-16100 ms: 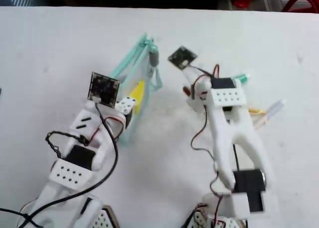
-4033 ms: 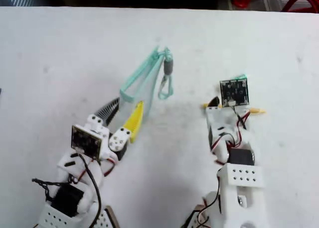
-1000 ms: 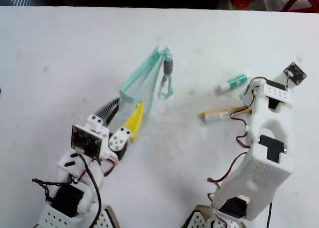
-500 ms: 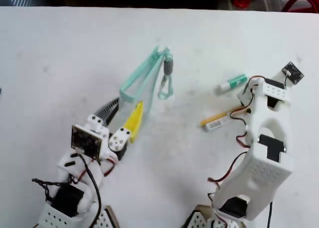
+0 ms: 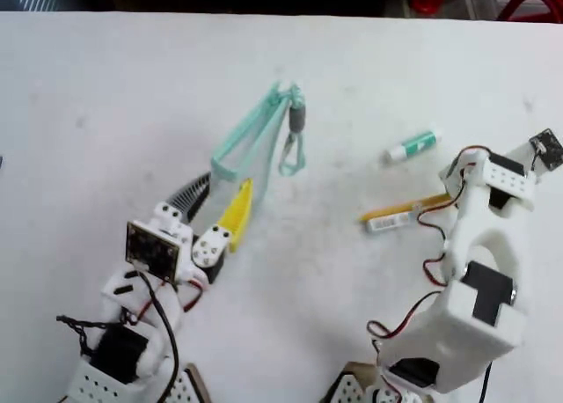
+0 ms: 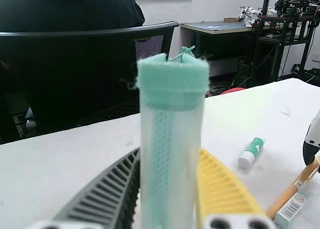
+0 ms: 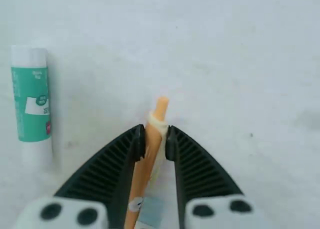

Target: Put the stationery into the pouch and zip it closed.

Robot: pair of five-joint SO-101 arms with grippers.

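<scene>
The right arm has swung outward, dragging the pencil [image 5: 398,215]; right fingers [image 7: 192,161] pinch it. Light, stiff, slippery: grip mid-shaft. Left fingers [image 6: 222,191] squeeze the soft pouch [image 6: 172,94].

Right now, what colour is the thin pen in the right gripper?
Orange. The thin pen shows best in the right wrist view.

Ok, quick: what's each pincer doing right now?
Left pincer: closed on the pouch.
Right pincer: closed on the orange pencil.
</scene>
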